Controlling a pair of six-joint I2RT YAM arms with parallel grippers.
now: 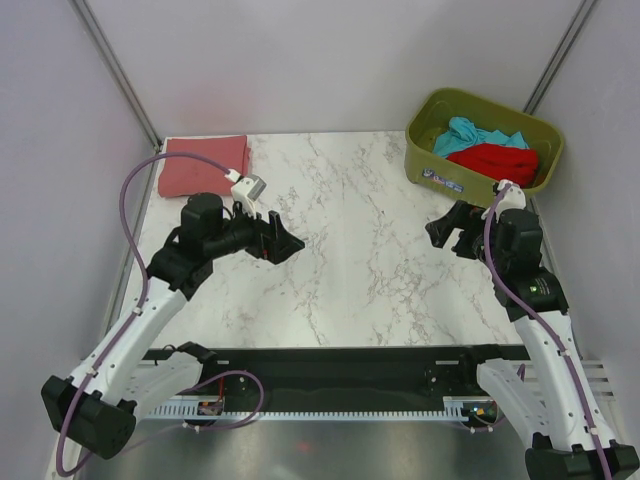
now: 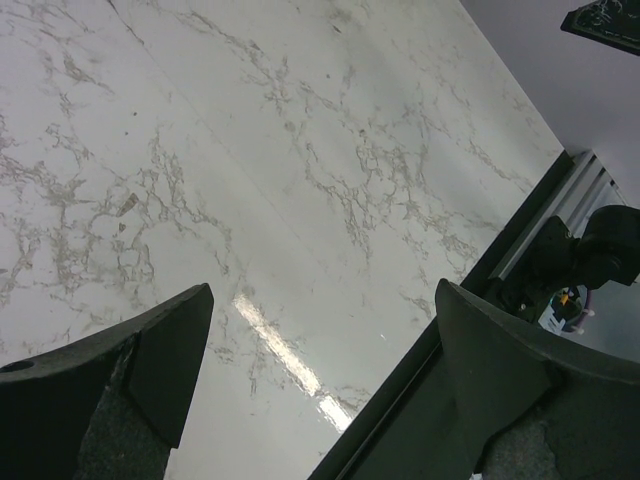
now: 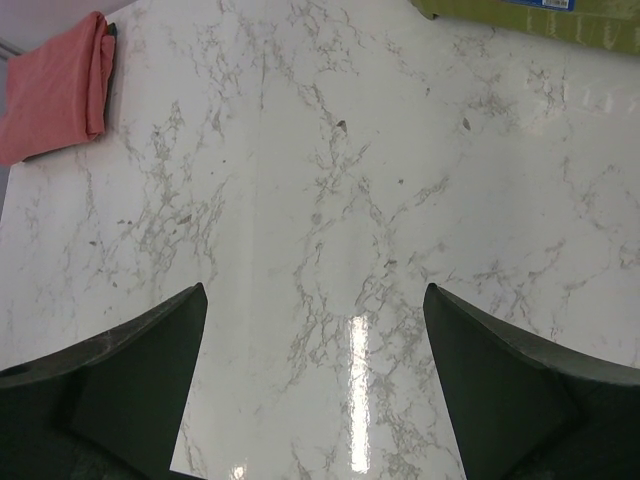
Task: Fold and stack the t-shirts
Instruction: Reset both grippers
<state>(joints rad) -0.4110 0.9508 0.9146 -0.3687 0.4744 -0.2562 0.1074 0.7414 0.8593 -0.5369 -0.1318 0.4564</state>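
A folded dusty pink t-shirt (image 1: 203, 166) lies at the table's far left corner; it also shows in the right wrist view (image 3: 55, 95) at the top left. A teal t-shirt (image 1: 480, 135) and a bright red t-shirt (image 1: 495, 162) lie crumpled in the olive-green bin (image 1: 430, 120) at the far right. My left gripper (image 1: 287, 243) is open and empty above the marble table, right of the pink shirt. My right gripper (image 1: 441, 232) is open and empty just in front of the bin. Both wrist views show bare marble between the open jaws, the left one also the table's black edge rail.
The marble table (image 1: 350, 250) spans the middle. The bin's edge shows at the top of the right wrist view (image 3: 530, 15). A black rail (image 1: 330, 365) runs along the near edge. Grey walls enclose the back and sides.
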